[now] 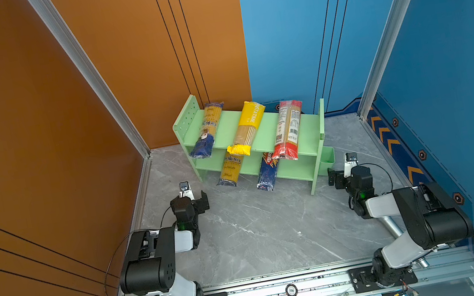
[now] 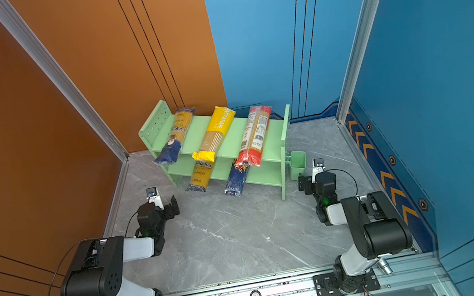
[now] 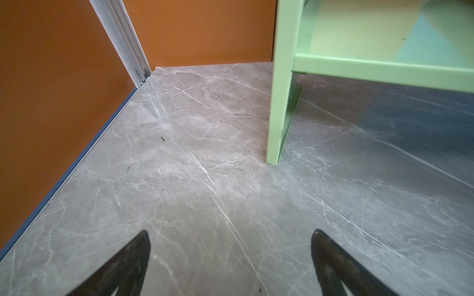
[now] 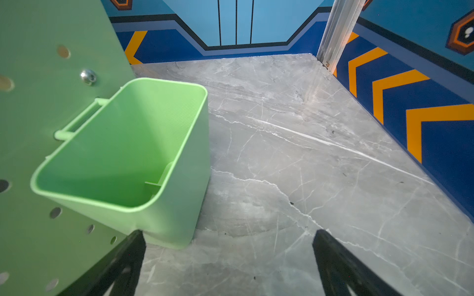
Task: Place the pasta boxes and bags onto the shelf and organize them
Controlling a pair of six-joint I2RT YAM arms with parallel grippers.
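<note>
Right, 5 packs are on the shelf (image 1: 227, 126) at the back of the table (image 1: 260, 233), every one laid crosswise with its near end poking out past the front edge. On the top tier there are 3: a blue-ended bag (image 1: 207, 129) hard by the left side panel (image 1: 188, 114), a yellow bag (image 1: 247, 129) in the middle and a red bag (image 1: 290, 129) toward the right end, with bare green showing between them in both top views. On the lower tier there are 2: a lower bag (image 1: 231, 168), yellow with a dark blue end, sitting under the yellow bag, and a blue box (image 1: 267, 171) tucked under the red bag's near end. A bin (image 4: 192, 179) hangs on the outside of the shelf's right end, nothing in it. Both arms sit folded low in front of the shelf. The left pincer (image 3: 230, 232) is off the shelf's left front corner, jaws spread wide, only table between them, and the green leg (image 3: 279, 115) stands ahead and clear of it. The right pincer (image 4: 229, 232) is just beside the bin, jaws wide apart too and gripping nothing. One of its fingers (image 4: 128, 256) sits right at the bin's bottom corner, though I can't tell whether it touches.
</note>
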